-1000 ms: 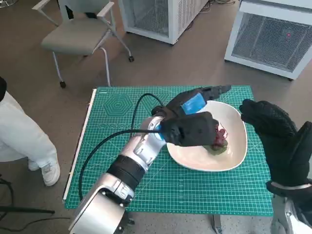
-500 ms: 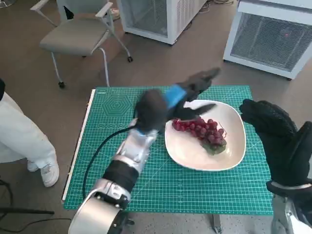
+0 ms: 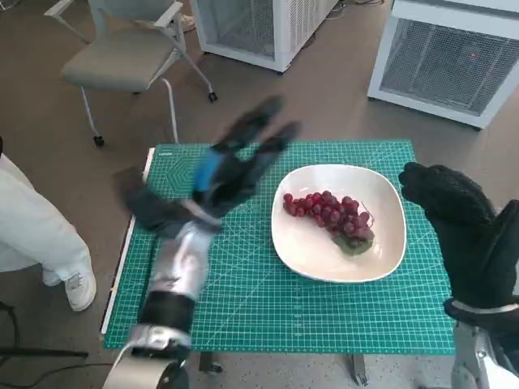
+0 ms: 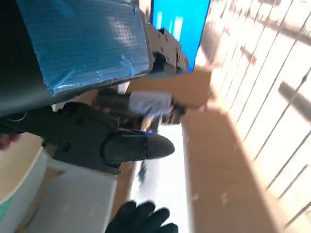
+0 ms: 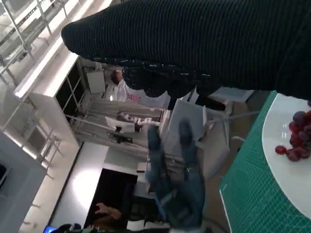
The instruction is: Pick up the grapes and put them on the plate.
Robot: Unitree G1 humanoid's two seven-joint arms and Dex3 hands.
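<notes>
The left hand (image 3: 235, 166) is raised over the green cutting mat (image 3: 243, 275), blurred in the head view, its black fingers (image 3: 263, 130) spread wide and pointing away from the robot toward the far edge of the bench; it holds nothing. Blue tape shows across its back, and the pale forearm (image 3: 174, 267) slants up to it from the near-left corner of the bench. In the left wrist view the taped back (image 4: 82, 43) fills the corner and one dark finger (image 4: 126, 145) juts out with nothing in its grasp.

The grapes (image 3: 328, 215), a red bunch on a green stem, lie on the white plate (image 3: 308, 251), across the plate's left and centre. The plate sits on the mat, right of the left hand and apart from it. In the right wrist view a few of the grapes (image 5: 294, 138) show at the edge, on the plate's pale rim (image 5: 272, 145).

The right hand (image 3: 454, 215), in its black knitted glove, hangs just beside the plate's right rim, above the bench's right edge, fingers curved loosely, gripping nothing. Whether they are truly apart I cannot tell.

Past the bench stand a grey chair (image 3: 122, 61) and white cabinets with mesh fronts (image 3: 454, 61). A person's pale trouser leg and shoe (image 3: 49, 243) show at the left.
</notes>
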